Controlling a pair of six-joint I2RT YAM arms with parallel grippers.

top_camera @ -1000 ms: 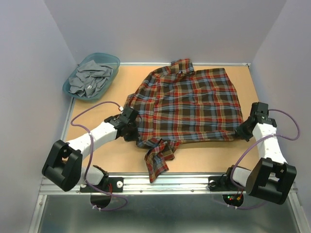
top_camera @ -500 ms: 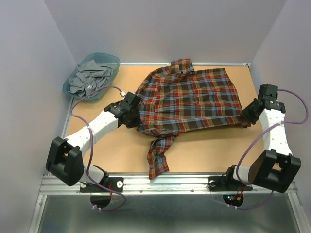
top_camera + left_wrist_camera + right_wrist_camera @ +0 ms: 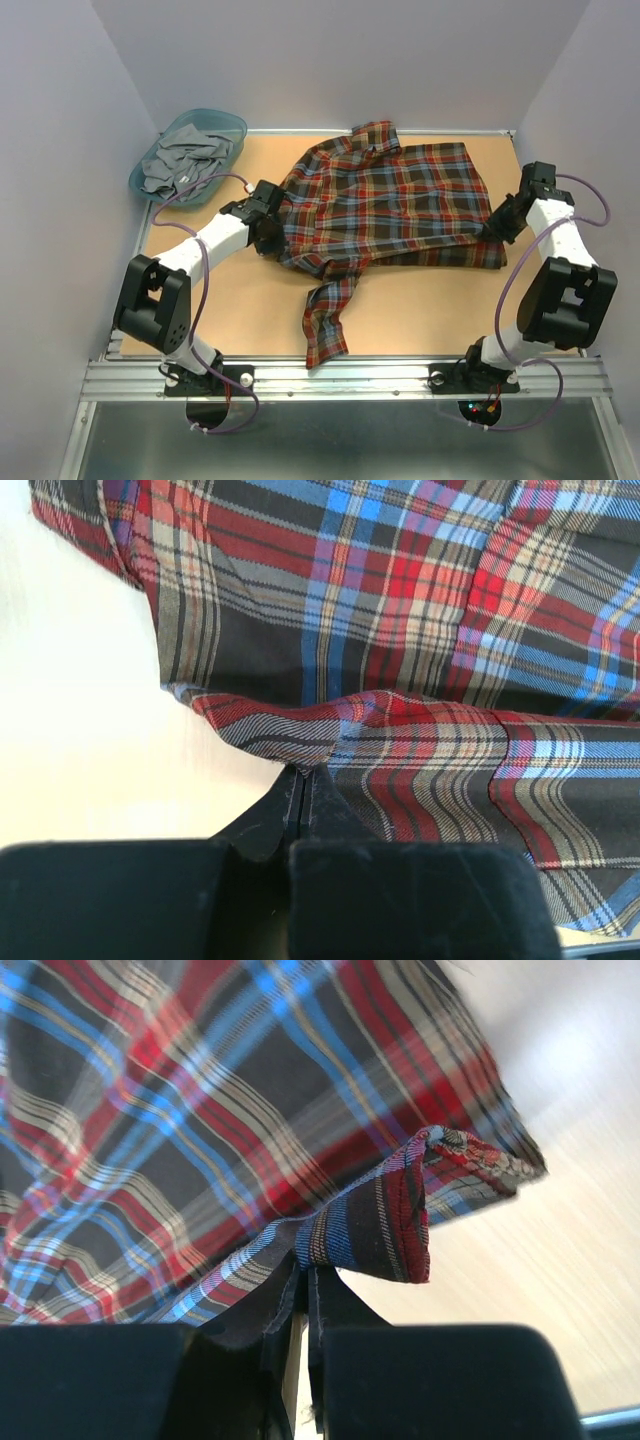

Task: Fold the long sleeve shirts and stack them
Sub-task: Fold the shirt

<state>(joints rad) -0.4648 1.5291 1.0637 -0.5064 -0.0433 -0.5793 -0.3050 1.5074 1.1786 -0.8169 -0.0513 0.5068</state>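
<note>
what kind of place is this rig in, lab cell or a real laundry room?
Most likely a lab test cell: plain walls box in a wooden tabletop on an aluminium rail frame carrying two robot arms. The plaid shirt and teal basket look staged.

There's the red plaid shirt (image 3: 390,205) spread across the desk (image 3: 440,310), collar (image 3: 375,135) on the left, one sleeve (image 3: 328,320) trailing nearward.
</note>
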